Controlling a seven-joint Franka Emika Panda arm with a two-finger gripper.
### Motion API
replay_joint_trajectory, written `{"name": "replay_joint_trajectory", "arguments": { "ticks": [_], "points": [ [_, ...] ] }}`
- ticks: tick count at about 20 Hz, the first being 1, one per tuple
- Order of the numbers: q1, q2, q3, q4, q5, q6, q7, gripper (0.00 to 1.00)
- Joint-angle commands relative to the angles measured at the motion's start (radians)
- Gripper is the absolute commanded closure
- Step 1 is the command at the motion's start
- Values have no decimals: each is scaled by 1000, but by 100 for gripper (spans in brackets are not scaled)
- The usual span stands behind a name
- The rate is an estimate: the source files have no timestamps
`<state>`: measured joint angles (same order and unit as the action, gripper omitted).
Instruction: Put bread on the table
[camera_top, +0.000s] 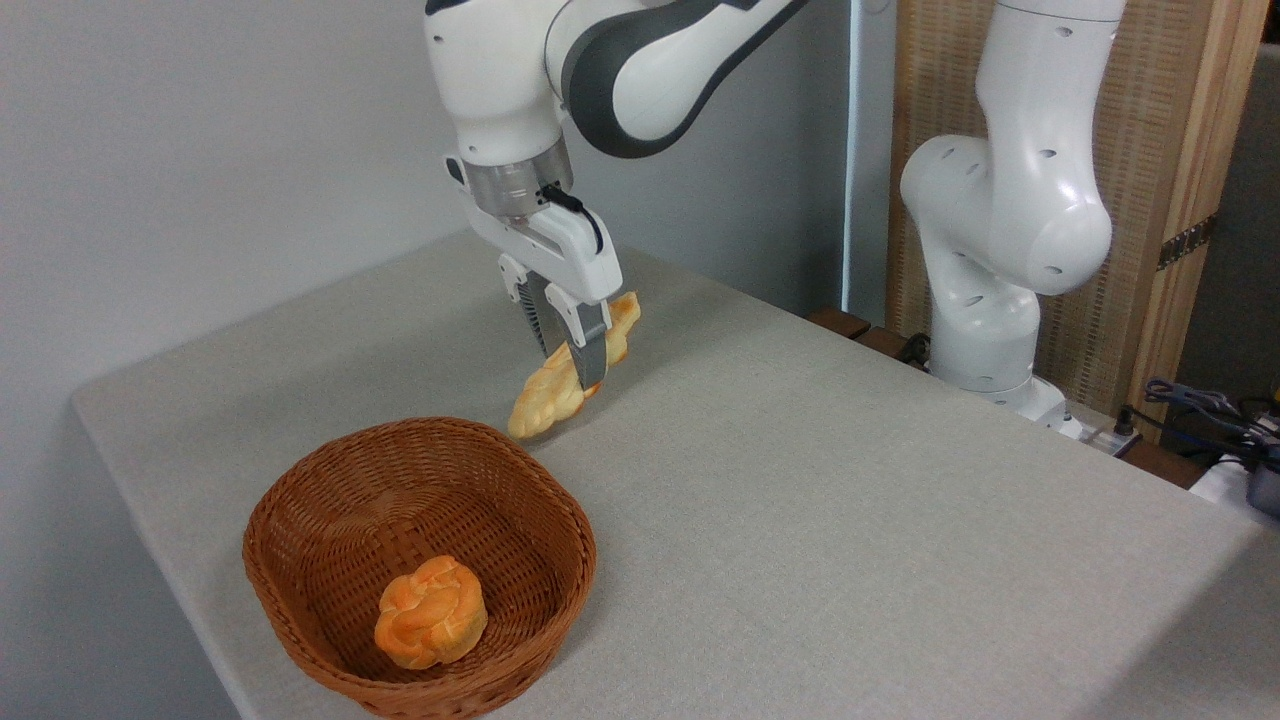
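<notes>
White claw grips the bread at its middle, the loaf slanting down to the left between the fingers, its lower tip just beyond the wicker basket, above the grey table. An orange bun sits inside the basket.

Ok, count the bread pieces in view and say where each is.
2. The long twisted bread is held in the gripper above the table; the round bun lies in the basket. None seems hidden.
</notes>
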<state>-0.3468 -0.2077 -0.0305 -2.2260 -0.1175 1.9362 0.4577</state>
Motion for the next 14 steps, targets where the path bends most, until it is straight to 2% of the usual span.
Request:
{"name": "replay_joint_trajectory", "arguments": {
  "ticks": [1, 14],
  "points": [
    [-3, 16, 3, 12, -11, -2, -8, 0],
    [-3, 5, -11, 32, -5, 30, -10, 0]
  ]
}}
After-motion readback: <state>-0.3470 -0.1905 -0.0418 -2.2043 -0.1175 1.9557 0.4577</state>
